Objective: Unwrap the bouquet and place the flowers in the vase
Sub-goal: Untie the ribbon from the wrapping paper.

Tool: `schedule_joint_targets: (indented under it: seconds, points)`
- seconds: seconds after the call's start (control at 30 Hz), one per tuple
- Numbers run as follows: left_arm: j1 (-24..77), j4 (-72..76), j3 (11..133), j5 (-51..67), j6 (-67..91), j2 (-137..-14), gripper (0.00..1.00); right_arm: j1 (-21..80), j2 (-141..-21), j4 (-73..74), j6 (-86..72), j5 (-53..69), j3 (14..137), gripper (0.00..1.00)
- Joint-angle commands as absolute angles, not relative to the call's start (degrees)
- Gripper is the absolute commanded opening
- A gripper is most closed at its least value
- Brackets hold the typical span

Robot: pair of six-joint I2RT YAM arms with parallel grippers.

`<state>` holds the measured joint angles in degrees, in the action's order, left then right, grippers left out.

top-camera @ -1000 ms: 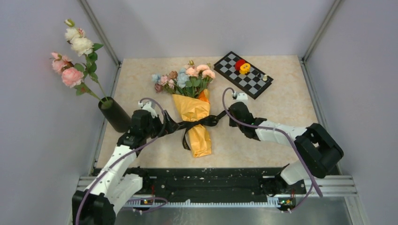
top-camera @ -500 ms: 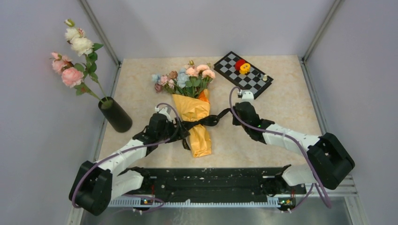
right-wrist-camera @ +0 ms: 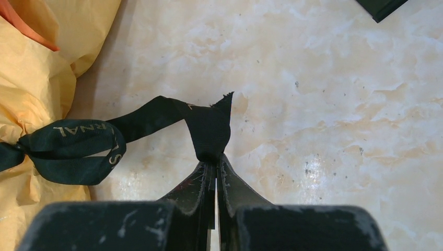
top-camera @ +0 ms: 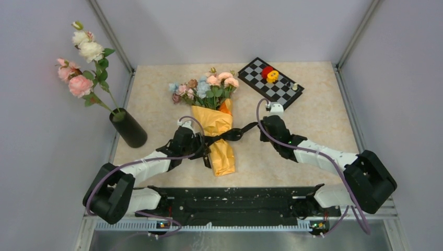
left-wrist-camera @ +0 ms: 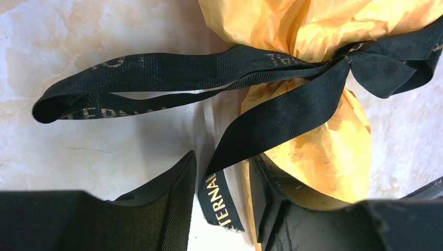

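Midway across the table (top-camera: 313,120), we see the bouquet (top-camera: 215,137) lying flat, its flowers (top-camera: 206,86) toward the far edge and the twisted end of its orange-yellow paper (left-wrist-camera: 318,151) toward the near edge. A black ribbon (left-wrist-camera: 156,68) is tied around the paper's waist, with the knot on the side of the right arm.

We can read pale woven lettering on the ribbon only in part. "TERNAL" shows on the long loop lying on the table, "TERNA" on the short tail (left-wrist-camera: 219,201), and "RNAL" upside down in the right wrist view.

We find the left gripper (left-wrist-camera: 223,157) beside the paper with its jaws partly apart. The short tail lies between them, with a gap on each side. The right gripper (right-wrist-camera: 215,157) has its jaws pressed together on the frayed far end of the ribbon, which is lifted off the table.

At the left edge stands the vase (top-camera: 128,128), holding long-stemmed pink and white roses (top-camera: 81,57). Near the far right corner lies a chessboard (top-camera: 271,82) with a red and a yellow piece on it.
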<state>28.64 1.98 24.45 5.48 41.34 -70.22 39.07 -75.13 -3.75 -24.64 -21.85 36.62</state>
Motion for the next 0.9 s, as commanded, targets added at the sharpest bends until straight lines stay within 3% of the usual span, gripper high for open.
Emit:
schedule_joint_targets:
  seconds: [0.0, 0.23, 0.47, 0.77, 0.87]
  points:
    - [29.5, 4.7, 26.1, 3.9, 41.6, -71.2, 0.43, 38.3, -73.0, -5.2, -24.3, -22.2, 36.5, 0.00]
    - [30.2, 4.2, 26.3, 2.6, 41.6, -71.5, 0.28, 38.2, -73.0, -5.3, -24.3, -22.1, 36.1, 0.00]
    - [30.5, 2.2, 26.8, 0.5, 41.5, -70.8, 0.21, 38.3, -71.6, -4.8, -24.1, -22.4, 36.0, 0.00]
    - [30.7, 0.4, 27.0, 0.5, 41.5, -67.8, 0.01, 38.3, -71.7, -3.9, -23.2, -21.9, 36.4, 0.00]
    - [30.7, 0.3, 27.4, 0.5, 41.0, -66.7, 0.00, 38.2, -71.6, -3.3, -22.6, -20.6, 37.0, 0.00]
